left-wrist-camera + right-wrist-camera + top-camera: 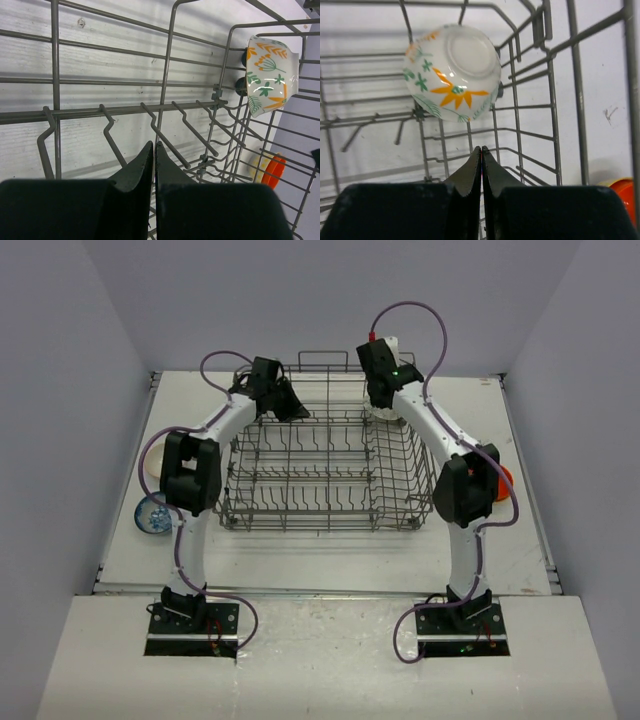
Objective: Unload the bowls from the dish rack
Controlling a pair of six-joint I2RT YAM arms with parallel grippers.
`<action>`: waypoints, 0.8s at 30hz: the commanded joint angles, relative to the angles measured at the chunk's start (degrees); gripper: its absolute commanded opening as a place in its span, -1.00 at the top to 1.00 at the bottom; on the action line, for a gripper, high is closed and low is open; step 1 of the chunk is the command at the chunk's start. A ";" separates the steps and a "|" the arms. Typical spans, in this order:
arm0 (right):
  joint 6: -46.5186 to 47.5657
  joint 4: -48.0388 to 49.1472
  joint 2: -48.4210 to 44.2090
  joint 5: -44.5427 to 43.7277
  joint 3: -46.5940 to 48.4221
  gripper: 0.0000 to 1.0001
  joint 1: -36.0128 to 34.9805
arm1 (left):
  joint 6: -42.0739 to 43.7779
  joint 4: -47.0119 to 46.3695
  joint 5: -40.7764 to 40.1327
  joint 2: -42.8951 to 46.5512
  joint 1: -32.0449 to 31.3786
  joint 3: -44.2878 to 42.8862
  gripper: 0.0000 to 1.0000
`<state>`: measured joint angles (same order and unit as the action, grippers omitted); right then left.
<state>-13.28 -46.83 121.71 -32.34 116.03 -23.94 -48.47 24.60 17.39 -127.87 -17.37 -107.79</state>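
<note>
The grey wire dish rack (300,523) stands mid-table. One bowl (267,75), white with orange and green flowers, leans on its side in the rack's far right corner; its underside faces the right wrist camera (454,72). My left gripper (153,146) hangs shut and empty over the rack's far left tines (290,405). The right gripper (481,149) is shut and empty just short of that bowl (380,395). Outside the rack, a blue-patterned bowl (155,515) and a pale yellow bowl (150,462) lie on the left. An orange bowl (503,480) lies on the right.
Rows of tines (165,80) and the rack's side wall (552,100) surround both grippers. The orange bowl shows through the wires in both wrist views (274,172) (625,192). The left arm's elbow hides part of the pale yellow bowl.
</note>
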 commanded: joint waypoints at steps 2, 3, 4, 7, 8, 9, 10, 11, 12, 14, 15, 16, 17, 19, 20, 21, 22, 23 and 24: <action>-0.08 1.83 -0.61 2.01 8.49 1.00 -0.23 | 1.18 1.77 0.63 3.15 0.49 2.93 0.91; 0.70 2.00 0.27 2.10 9.30 1.00 -0.23 | 1.27 1.85 0.63 3.33 0.49 3.11 0.91; 1.49 2.27 1.33 2.02 10.17 1.00 -0.31 | 1.36 1.94 0.63 3.33 0.49 3.28 0.91; 3.69 2.53 6.42 0.26 14.13 1.00 -0.14 | 1.36 1.77 1.24 3.86 0.49 3.72 0.91; 4.83 3.49 7.39 0.17 14.92 1.00 -0.05 | 1.36 1.59 1.25 4.12 0.40 4.25 0.91; 5.54 4.63 8.62 -0.18 14.76 1.00 -0.05 | 1.27 1.50 1.25 4.30 0.49 4.69 0.91; 6.24 7.69 8.98 -0.18 14.06 1.00 -0.05 | 1.27 1.33 1.33 4.47 0.49 4.95 0.91; 7.90 9.11 9.24 -0.36 13.27 1.00 -0.05 | 1.36 1.33 1.42 4.48 0.49 5.04 0.91; 8.53 10.43 9.77 -0.53 13.00 1.00 -0.05 | 1.27 1.41 1.42 4.48 0.49 5.30 0.91; 9.76 13.16 10.74 -0.62 14.13 1.00 0.30 | 1.62 1.41 1.33 4.65 0.40 6.10 0.91; 10.02 13.34 12.31 -0.80 15.10 1.00 0.65 | 1.62 1.42 1.25 4.83 0.40 6.62 0.91; 10.20 13.52 13.11 -0.97 17.02 1.00 0.83 | 1.80 1.33 1.25 5.09 0.49 6.89 0.91; 10.72 13.60 13.90 -1.06 17.91 1.00 1.00 | 1.88 1.24 1.16 5.18 0.49 7.15 0.91; 11.60 15.35 14.87 -1.41 17.83 1.00 1.53 | 2.06 1.15 1.07 5.53 0.49 7.50 0.91; 12.39 15.89 14.87 -1.41 17.66 1.00 1.62 | 2.15 1.15 1.07 5.53 0.40 7.59 0.90; 12.66 16.41 14.87 -1.76 17.22 1.00 1.79 | 2.24 1.06 1.07 5.53 0.49 7.59 0.90; 12.84 16.94 14.70 -1.76 16.52 1.00 1.88 | 2.32 0.89 1.07 5.44 0.40 7.68 0.90; 12.84 17.03 14.61 -1.76 16.25 1.00 1.97 | 2.33 0.98 0.98 5.44 0.49 7.68 0.90; 12.84 17.03 14.35 -2.11 15.90 1.00 2.06 | 2.33 0.89 0.98 5.36 0.58 7.68 0.90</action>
<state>-2.24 -33.06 136.90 -32.29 130.80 -22.87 -48.21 21.82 18.09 -124.25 -17.30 -101.54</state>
